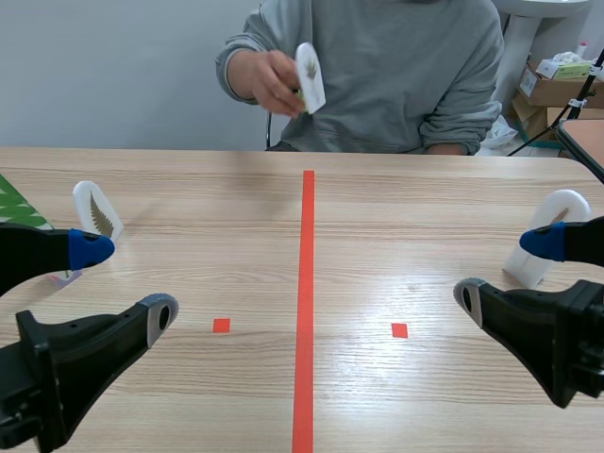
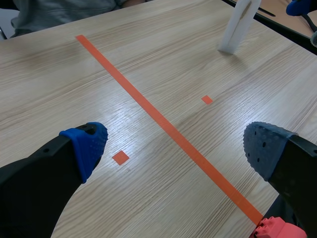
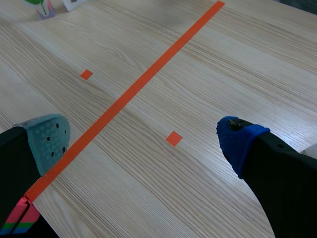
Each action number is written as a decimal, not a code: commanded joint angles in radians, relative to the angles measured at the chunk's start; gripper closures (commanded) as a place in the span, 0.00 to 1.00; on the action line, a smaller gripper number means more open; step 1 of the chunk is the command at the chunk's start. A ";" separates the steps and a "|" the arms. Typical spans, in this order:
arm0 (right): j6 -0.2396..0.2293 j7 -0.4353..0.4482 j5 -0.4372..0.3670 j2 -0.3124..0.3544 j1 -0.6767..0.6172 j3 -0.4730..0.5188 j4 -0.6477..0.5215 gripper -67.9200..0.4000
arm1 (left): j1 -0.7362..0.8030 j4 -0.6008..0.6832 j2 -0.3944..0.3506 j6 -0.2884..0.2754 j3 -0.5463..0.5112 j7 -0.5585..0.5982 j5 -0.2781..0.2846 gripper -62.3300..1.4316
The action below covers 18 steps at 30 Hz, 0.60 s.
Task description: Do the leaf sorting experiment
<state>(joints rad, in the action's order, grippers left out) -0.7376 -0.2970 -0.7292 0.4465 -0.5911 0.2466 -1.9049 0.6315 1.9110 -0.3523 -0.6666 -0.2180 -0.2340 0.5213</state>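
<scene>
Bench layout for the leaf sorting experiment, scene view with both wrist views. An orange-red tape line [image 1: 308, 302] runs down the middle of the wooden bench [image 1: 396, 236], away from the robot. A small tape square lies on each side of it: the left square [image 1: 221, 326] and the right square [image 1: 399, 330].

The left tool [image 1: 125, 283] hangs well above the left half of the bench. Its fingers are spread wide with nothing between them, and in the left wrist view the left square lies on the bare wood between the two pads. The right tool [image 1: 507, 271] hangs well above the right half, likewise spread wide and holding nothing.

Three white arch-shaped leaf stands are visible. The left leaf stand [image 1: 94, 209] stands upright on the bench just beyond the left tool and shows a toothed leaf on its face. The right leaf stand [image 1: 552, 231] stands upright near the right edge, partly hidden by the upper finger of the right tool. The raised leaf stand [image 1: 310, 75] is off the bench, gripped in the hand [image 1: 274, 80] of a person in a grey sweatshirt [image 1: 396, 66] seated across it.

A green patterned card [image 1: 14, 203] shows at the far left edge, cut off by the frame. Cardboard boxes [image 1: 552, 90] sit behind the bench at the right.
</scene>
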 commanded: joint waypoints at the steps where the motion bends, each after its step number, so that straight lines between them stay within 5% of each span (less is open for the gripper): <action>1: -0.008 -0.002 0.000 0.016 0.012 0.003 -0.012 0.10 | -0.003 0.005 0.000 -0.002 -0.003 0.016 0.014 0.06; 18: -0.008 -0.030 0.046 0.016 0.012 0.003 -0.012 0.10 | -0.003 0.005 0.000 -0.002 -0.003 0.016 0.014 0.06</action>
<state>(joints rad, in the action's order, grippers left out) -0.7376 -0.3416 -0.6701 0.4465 -0.5911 0.2466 -1.9049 0.6315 1.9110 -0.3523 -0.6666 -0.2180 -0.2340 0.5213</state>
